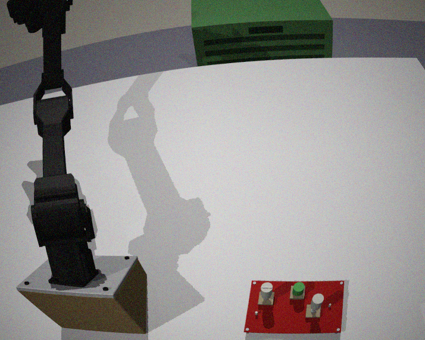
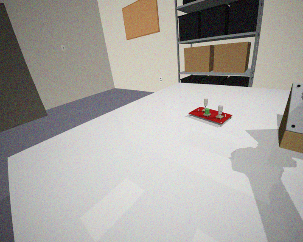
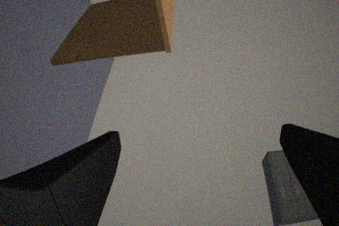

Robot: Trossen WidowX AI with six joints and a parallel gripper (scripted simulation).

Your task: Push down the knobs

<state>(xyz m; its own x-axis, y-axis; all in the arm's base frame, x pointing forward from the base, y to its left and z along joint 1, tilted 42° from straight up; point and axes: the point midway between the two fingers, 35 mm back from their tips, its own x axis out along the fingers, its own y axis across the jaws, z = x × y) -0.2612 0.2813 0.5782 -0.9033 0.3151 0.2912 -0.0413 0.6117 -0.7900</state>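
Note:
The red circuit board (image 1: 288,322) (image 2: 212,118) stands on short legs. A grey knob (image 1: 266,289) (image 2: 220,108) at its arm-base side stands raised above its beige potentiometer (image 1: 265,301) (image 2: 219,116). A second grey knob (image 1: 317,300) (image 2: 205,101) also stands high, with thin shaft showing between it and its potentiometer (image 1: 313,312). A green knob (image 1: 297,289) (image 2: 207,111) sits low on its own potentiometer between them. My gripper (image 3: 202,138) is open and empty, raised high and far from the board; its fingers are partly cut off at the top left of the top view.
The arm's base block (image 1: 129,298) (image 2: 295,142) stands beside the board with table between. A green cabinet (image 1: 261,6) is beyond the table's far edge. Small pins (image 1: 329,305) (image 1: 256,312) stick up from the board. A shelf rack (image 2: 219,40) stands behind the table in the exterior view.

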